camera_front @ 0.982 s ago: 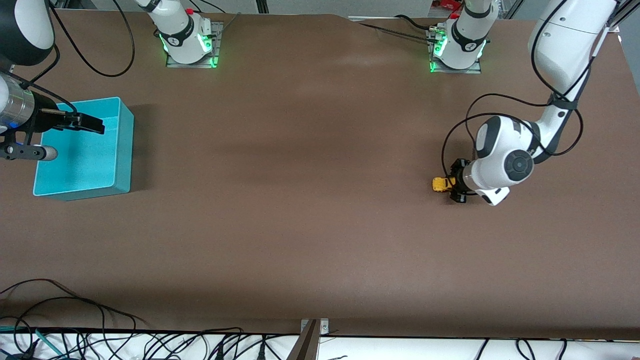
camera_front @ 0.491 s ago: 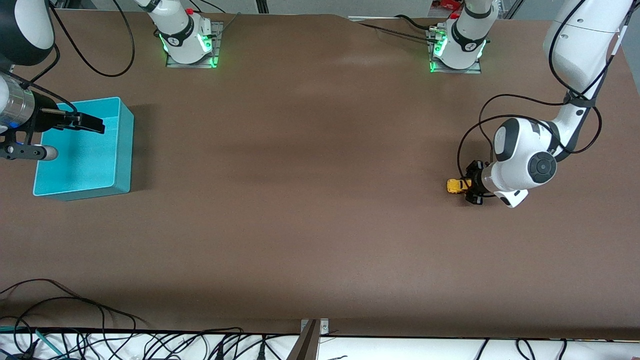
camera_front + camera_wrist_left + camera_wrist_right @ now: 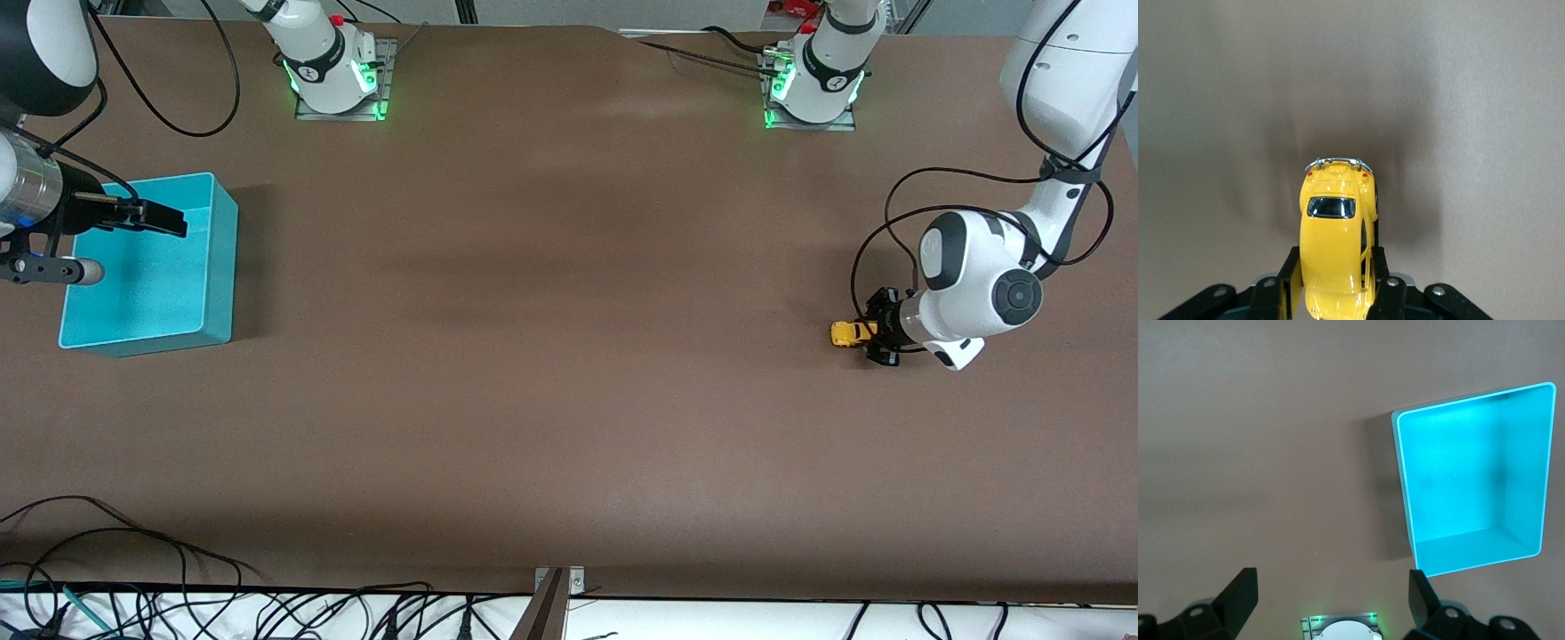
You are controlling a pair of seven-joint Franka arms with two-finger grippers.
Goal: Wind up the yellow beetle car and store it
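The yellow beetle car (image 3: 847,332) sits on the brown table near the left arm's end. My left gripper (image 3: 876,336) is low at the table and shut on the car's sides. In the left wrist view the car (image 3: 1335,240) is held between the two black fingers (image 3: 1381,267), and its chrome bumper end points away from the gripper (image 3: 1335,261). My right gripper (image 3: 164,220) is open and empty above the teal bin (image 3: 222,206), and that arm waits. In the right wrist view its gripper (image 3: 1331,587) has its fingers wide apart.
The teal bin (image 3: 1401,473) stands at the right arm's end of the table and looks empty inside. The two arm bases (image 3: 333,76) (image 3: 813,84) have green lights. Cables lie along the table edge nearest the front camera.
My left gripper has dragged the car along the table toward the left arm's end. The right arm has not moved.
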